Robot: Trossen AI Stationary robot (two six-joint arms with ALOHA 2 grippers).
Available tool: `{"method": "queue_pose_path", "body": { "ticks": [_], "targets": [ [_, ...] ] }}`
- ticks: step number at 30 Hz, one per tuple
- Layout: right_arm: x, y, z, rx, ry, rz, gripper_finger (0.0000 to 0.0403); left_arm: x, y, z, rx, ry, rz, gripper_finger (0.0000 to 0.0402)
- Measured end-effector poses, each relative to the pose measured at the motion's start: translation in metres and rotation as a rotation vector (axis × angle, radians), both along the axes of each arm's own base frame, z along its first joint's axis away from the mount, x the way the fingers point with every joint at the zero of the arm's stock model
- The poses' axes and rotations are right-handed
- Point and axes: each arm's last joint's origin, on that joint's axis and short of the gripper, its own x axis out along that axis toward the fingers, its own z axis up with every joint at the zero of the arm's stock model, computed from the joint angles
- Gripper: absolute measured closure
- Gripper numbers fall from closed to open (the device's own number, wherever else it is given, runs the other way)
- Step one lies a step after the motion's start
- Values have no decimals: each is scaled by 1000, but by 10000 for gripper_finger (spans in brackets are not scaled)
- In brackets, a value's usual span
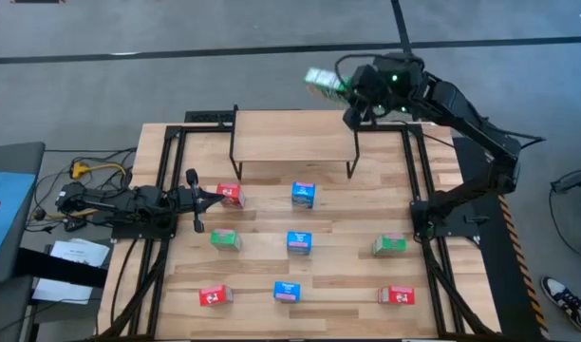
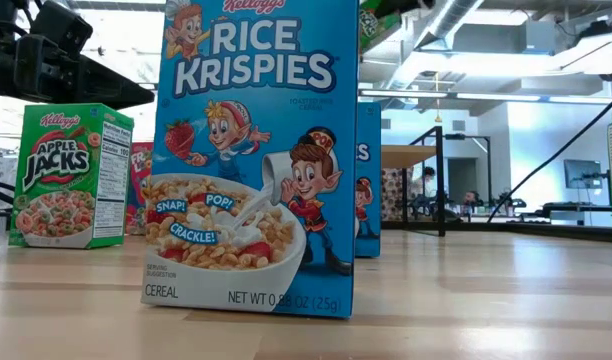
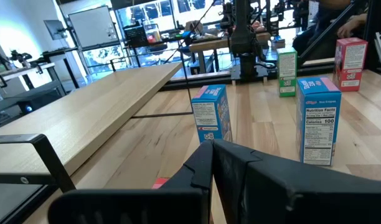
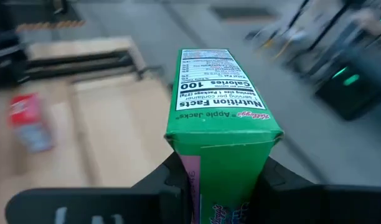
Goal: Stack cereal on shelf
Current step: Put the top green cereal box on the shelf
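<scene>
**While a green box rides high, the shelf waits bare**

While the right end effector (image 1: 346, 88) pinches a green cereal box (image 1: 321, 82) between its fingers, it holds that box aloft beyond the far edge of the shelf (image 1: 295, 136), whose light wood top carries nothing yet. Below and nearer than this end effector, eight more boxes stand on the counter (image 1: 262, 271), well apart from one another: three red, three blue, two green. The left end effector (image 1: 215, 195) lies low over the counter with fingers pressed together and empty, a red box (image 1: 230, 195) just ahead of its tips.

Risk, as I judge it: the grip sits near one end of the green box, so a quick swing could twist it in the fingers. Released tilted or too close to the shelf's edge, it would likely topple off the back.
</scene>
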Motion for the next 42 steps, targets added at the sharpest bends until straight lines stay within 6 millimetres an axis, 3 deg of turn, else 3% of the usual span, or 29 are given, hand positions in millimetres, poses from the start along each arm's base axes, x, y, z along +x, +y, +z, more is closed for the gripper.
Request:
{"method": "queue_pose_path", "body": {
  "ticks": [9,17,21,27,32,42],
  "targets": [
    [-10,-28,23,-337,-30,-72,294,0,0,0,0,0,0,401],
    [-19,-54,30,-468,-14,-149,294,0,0,0,0,0,0,401],
    [-14,-75,14,-416,45,-156,294,0,0,0,0,0,0,401],
    [1,-87,-15,-305,185,-120,294,0,0,0,0,0,0,401],
    [11,-85,-38,-198,321,-66,294,0,0,0,0,0,-1,401],
    [28,-64,-73,-32,560,71,294,0,0,0,0,0,0,401]
  ]
}}
